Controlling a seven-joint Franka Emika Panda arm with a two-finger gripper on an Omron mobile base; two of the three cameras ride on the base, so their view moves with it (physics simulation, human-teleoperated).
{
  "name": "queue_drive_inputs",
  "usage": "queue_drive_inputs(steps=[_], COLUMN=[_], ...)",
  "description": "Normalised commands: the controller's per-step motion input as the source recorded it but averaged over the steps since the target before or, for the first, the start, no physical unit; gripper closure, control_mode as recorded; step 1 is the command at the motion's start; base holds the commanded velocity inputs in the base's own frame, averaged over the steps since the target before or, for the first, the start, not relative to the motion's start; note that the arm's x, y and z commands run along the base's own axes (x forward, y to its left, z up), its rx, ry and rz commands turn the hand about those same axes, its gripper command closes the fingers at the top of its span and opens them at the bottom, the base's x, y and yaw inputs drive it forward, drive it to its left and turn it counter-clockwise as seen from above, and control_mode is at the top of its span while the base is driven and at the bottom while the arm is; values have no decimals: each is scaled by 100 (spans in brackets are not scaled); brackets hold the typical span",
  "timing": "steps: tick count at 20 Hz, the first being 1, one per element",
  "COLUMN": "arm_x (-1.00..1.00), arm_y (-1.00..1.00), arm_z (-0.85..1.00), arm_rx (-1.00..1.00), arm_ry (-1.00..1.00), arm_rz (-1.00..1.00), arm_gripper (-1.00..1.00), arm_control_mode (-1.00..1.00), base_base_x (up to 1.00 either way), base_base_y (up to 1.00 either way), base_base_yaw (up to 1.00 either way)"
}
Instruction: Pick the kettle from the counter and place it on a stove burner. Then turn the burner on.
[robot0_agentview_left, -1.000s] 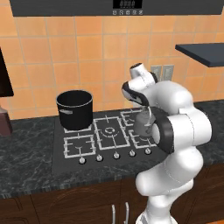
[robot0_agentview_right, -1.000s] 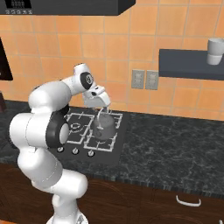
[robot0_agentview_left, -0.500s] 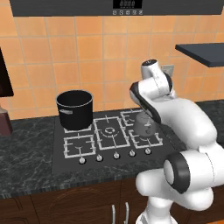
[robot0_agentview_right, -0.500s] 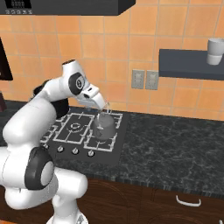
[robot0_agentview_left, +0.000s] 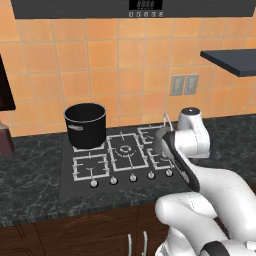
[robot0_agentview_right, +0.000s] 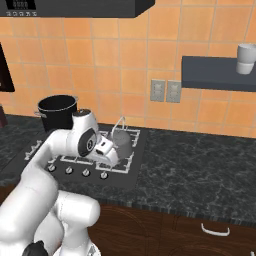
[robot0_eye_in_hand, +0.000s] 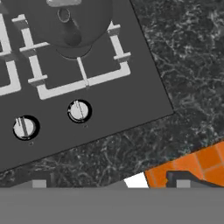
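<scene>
- Two steps make up the task; by the look of things the first is done, since the kettle (robot0_agentview_right: 122, 142) sits on the right-hand burner of the stove (robot0_agentview_left: 90, 180), no longer on the tabletop (robot0_agentview_right: 200, 170).
- Step in hand, as a judgement: turning the burner on. The end effector (robot0_eye_in_hand: 109, 183) hangs low over the front right part of the stove, its camera looking down on the control knobs.
- End effector state: two grey fingertips (robot0_eye_in_hand: 39, 180) show at the bottom edge of the hand view, well apart, with nothing between them; it reads as spread and empty.
- Kettle relative to the end effector: apart, not touching. In the hand view the kettle (robot0_eye_in_hand: 70, 22) lies at the top of the picture on the burner grate, beyond the knobs.
- Knobs: the rightmost knob (robot0_eye_in_hand: 79, 110) lies nearest the end effector, off the line between the fingertips; a second knob (robot0_eye_in_hand: 25, 127) sits beside it.
- Next move, judged: descend onto the knob that serves the kettle's burner, close on it and rotate it. Which knob that is cannot be told from the pictures.
- Other item: tall black pot (robot0_agentview_left: 86, 125) on the rear left burner, well apart from the kettle.
</scene>
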Motion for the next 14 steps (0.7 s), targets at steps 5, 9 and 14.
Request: queue_drive_inputs(steps=[5,9,14], arm_x=[49,76,19], arm_y=[69,25,-8], arm_z=[-86,-40,-22], arm_rx=[-7,-6,-1], arm_ry=[0,20,2], arm_rz=[10,10,1], arm_gripper=[-100,-100,-100], arm_control_mode=[-100,-100,-100], base_base_x=[0,0,0], base_base_y=[0,0,0], base_base_yaw=[0,0,0])
